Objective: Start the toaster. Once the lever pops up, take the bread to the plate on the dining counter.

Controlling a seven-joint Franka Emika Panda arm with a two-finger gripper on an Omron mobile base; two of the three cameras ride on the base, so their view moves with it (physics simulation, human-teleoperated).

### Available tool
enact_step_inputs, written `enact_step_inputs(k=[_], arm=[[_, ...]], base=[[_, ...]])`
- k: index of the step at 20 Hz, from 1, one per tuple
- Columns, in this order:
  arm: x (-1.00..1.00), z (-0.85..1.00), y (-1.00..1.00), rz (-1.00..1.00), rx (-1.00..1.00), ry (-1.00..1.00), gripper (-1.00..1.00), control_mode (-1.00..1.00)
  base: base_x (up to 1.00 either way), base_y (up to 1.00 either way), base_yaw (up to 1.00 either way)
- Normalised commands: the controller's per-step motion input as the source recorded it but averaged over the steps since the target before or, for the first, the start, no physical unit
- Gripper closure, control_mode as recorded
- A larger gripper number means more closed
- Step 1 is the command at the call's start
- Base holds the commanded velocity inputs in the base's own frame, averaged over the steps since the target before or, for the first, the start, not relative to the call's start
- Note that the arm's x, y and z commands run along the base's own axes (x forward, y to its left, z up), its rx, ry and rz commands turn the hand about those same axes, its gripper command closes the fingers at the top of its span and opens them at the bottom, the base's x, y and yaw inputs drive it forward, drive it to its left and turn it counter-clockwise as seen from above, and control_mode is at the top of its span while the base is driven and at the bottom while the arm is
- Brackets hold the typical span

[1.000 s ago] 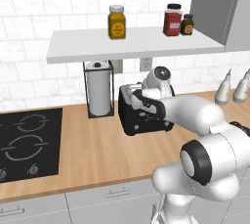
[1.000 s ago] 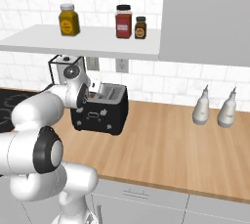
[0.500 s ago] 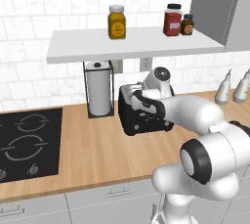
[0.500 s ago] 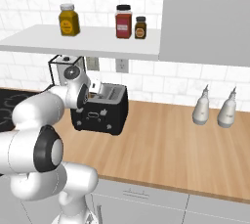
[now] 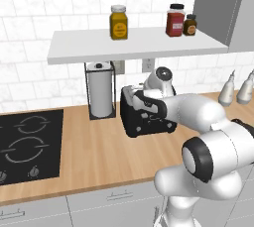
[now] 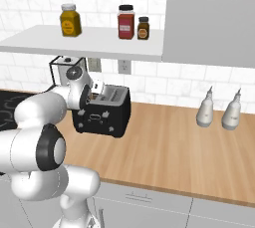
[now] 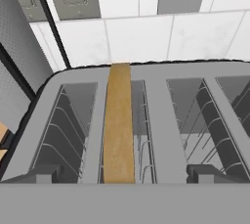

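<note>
Claw [image 5: 135, 97] hangs just above the toaster [image 5: 149, 122], its fingers spread apart and gripping nothing. Under it, the black 4-slot toaster stands on the wooden table [image 5: 89, 156] near the wall, with the bread [image 7: 118, 125] upright on edge in 1 slot. Beside the toaster stands a paper towel holder [image 5: 100, 89]; above, a shelf [image 5: 134, 45] carries 3 jars.
</note>
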Motion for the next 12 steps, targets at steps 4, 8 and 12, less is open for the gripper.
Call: enact_step_inputs(k=[4, 8, 12], arm=[[0.00, 0.00, 0.00, 0.00, 0.00, 0.00, 1.00, -1.00], [0.00, 0.00, 0.00, 0.00, 0.00, 0.00, 1.00, -1.00], [0.00, 0.00, 0.00, 0.00, 0.00, 0.00, 1.00, -1.00]], base=[[0.00, 0.00, 0.00], [0.00, 0.00, 0.00], [0.00, 0.00, 0.00]])
